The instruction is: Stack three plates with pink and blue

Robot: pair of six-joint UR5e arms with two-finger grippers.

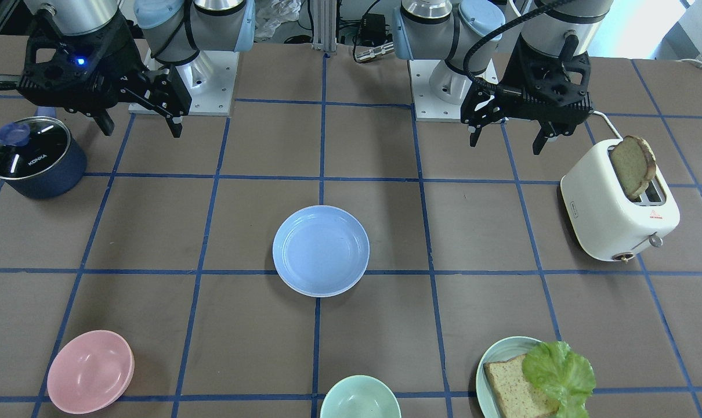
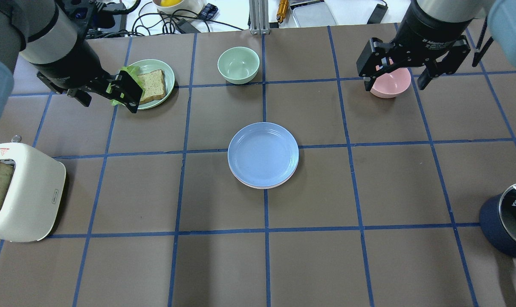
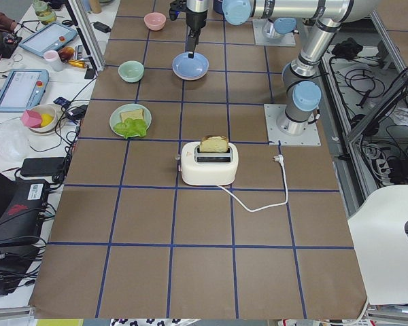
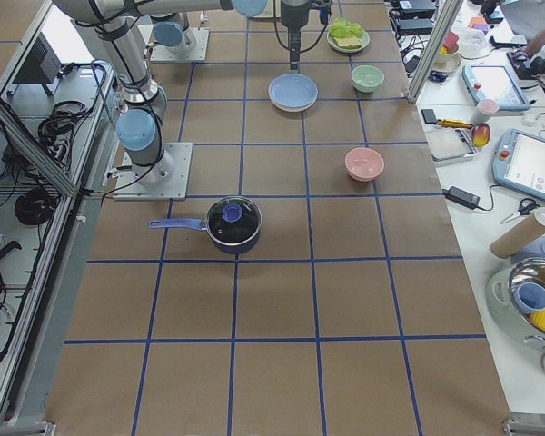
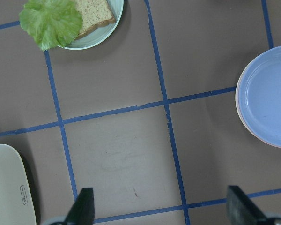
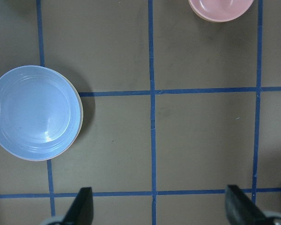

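Note:
A periwinkle blue plate [image 1: 321,251] lies at the table's centre, on top of a stack [image 2: 263,154]. A thin pale pink rim [image 2: 262,186] shows under its near edge in the overhead view. A cream-white plate is hidden; I cannot tell whether it lies underneath. My left gripper [image 1: 506,144] hangs open and empty near the robot's base, between the toaster and the stack; its wrist view shows the blue plate [image 5: 267,96] at the right edge. My right gripper [image 1: 142,132] hangs open and empty near the pot; its wrist view shows the blue plate [image 6: 35,112] at the left.
A white toaster [image 1: 612,215] with a bread slice stands on my left side. A dark pot [image 1: 35,157] with a glass lid stands on my right. On the far side are a pink bowl [image 1: 90,371], a green bowl [image 1: 359,400] and a teal plate [image 1: 493,355] with bread and lettuce.

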